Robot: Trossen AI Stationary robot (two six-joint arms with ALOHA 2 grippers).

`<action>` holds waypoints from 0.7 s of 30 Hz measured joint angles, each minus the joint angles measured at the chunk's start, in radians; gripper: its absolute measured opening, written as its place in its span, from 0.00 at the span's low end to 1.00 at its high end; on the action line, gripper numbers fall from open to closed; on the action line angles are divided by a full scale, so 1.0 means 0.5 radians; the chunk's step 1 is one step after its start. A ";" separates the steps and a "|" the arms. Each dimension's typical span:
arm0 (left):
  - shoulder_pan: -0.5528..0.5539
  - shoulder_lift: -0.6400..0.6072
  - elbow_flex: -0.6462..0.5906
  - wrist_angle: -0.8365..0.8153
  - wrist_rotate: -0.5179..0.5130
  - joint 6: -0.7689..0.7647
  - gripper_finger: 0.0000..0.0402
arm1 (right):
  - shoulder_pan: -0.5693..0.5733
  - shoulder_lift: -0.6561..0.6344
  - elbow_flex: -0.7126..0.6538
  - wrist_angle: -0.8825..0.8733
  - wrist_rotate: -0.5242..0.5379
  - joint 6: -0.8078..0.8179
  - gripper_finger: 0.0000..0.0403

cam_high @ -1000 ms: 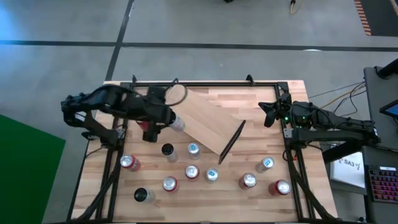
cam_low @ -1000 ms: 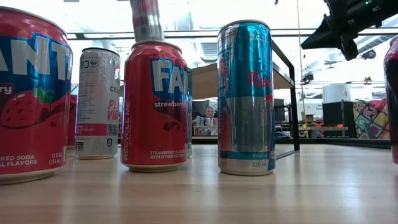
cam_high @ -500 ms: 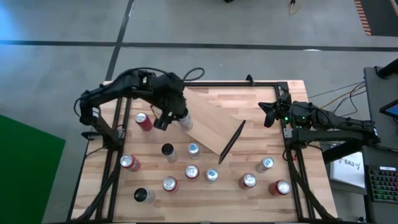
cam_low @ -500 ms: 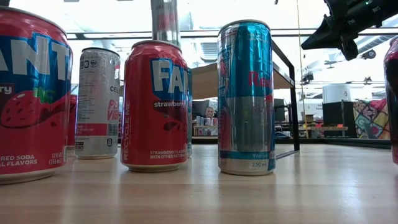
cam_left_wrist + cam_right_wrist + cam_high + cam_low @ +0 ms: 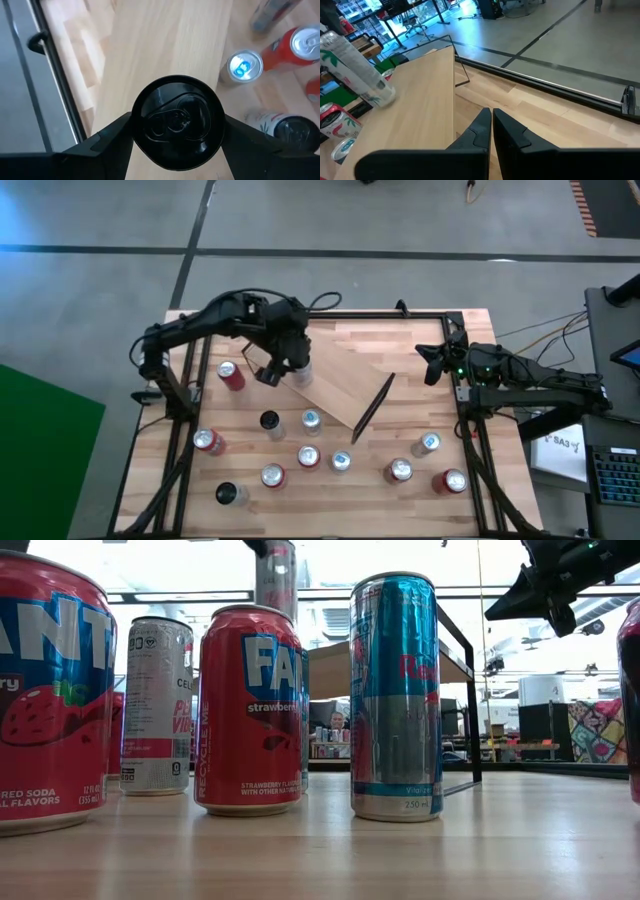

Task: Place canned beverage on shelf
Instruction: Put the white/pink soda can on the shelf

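Observation:
My left gripper (image 5: 296,368) is shut on a slim silver can with a black top (image 5: 177,120). It holds the can over the left end of the shelf (image 5: 345,375), a light-wood plank lying askew on the table, with a black frame (image 5: 372,408) at its right end. In the right wrist view the can (image 5: 357,65) leans over the plank (image 5: 415,110). Whether its bottom touches the plank, I cannot tell. My right gripper (image 5: 428,363) waits shut near the table's right edge. My left gripper pinches the can between its two fingers (image 5: 117,132), one on each side of the can's upper wall (image 5: 137,127) just under the black top. The fingers come from above, slanting down. The can hangs tilted below them, top end up.
Several other cans stand on the tabletop toward the near edge: a red one (image 5: 228,375) left of the shelf, a black-topped one (image 5: 269,421), a blue one (image 5: 310,420), and more toward the right (image 5: 399,470). A black rail (image 5: 330,315) runs along the far edge.
My left gripper has carried the can from above the red can toward the table's right, over the shelf's left end, sinking a little. The wrist has rolled, and the arm has swung toward the far edge. The fingers stay shut on the can.

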 joint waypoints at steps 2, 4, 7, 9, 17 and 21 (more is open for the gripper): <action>0.000 0.026 0.000 -0.008 0.001 0.010 0.61 | 0.000 0.000 0.000 -0.001 0.000 0.000 0.02; 0.000 0.030 0.001 0.000 0.003 0.012 0.61 | 0.000 0.000 0.000 -0.001 0.000 0.000 0.02; 0.000 0.033 0.001 0.002 0.004 0.011 0.61 | 0.000 0.000 0.000 -0.001 0.000 0.000 0.02; 0.000 0.033 0.001 0.001 0.004 0.011 0.61 | 0.000 0.000 0.000 -0.001 0.000 0.000 0.02; 0.000 0.033 0.000 0.003 0.002 0.010 0.68 | 0.000 0.000 0.000 -0.001 0.000 0.005 0.02; 0.005 0.033 0.000 0.023 -0.010 0.000 0.73 | 0.000 0.000 0.000 -0.001 0.000 0.006 0.02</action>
